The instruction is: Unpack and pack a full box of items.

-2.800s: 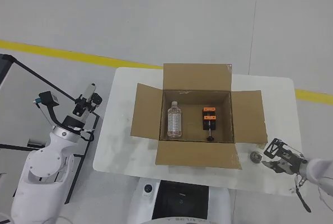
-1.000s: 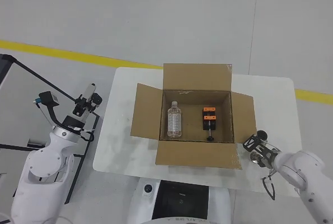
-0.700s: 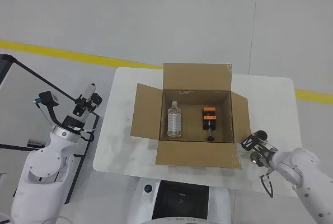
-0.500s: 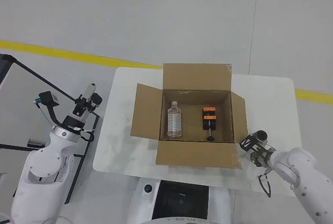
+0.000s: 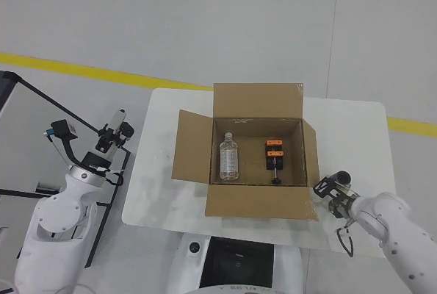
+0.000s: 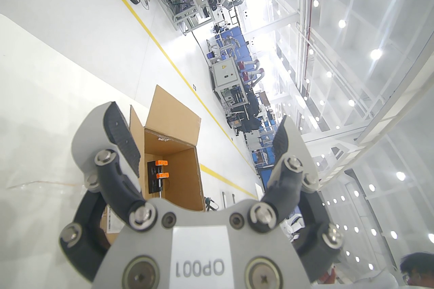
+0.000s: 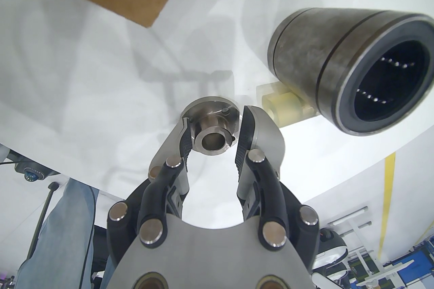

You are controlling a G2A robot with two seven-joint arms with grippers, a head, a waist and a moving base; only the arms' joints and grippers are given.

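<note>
White table (image 5: pixel 350 125) on a grey floor, with a yellow line (image 5: pixel 71 70) behind it. Hall beyond has ceiling lights and machine racks.

Left side: left gripper (image 6: pixel 201 121) is off the table's edge, jaws wide apart, nothing between them. The box (image 5: pixel 258 99) is well ahead of the jaws and open, with the bottle (image 5: pixel 229 158) and orange clamp (image 5: pixel 275 156) lying inside.

Right side: right gripper (image 7: pixel 213 125) has its jaws part open around a small flanged metal bushing (image 7: pixel 212 136) on the table. The linear bearing (image 7: pixel 339 66) is just beside the jaws, and a box flap corner is beyond them.

Versus 2.8 s back: the right arm has lowered and turned its gripper beside the box. The right flap (image 5: pixel 311 158) has gone from flat to nearly upright. Left arm unchanged.

Writing: white sticker (image 6: pixel 198 266) with a short code on the left gripper's base.
</note>
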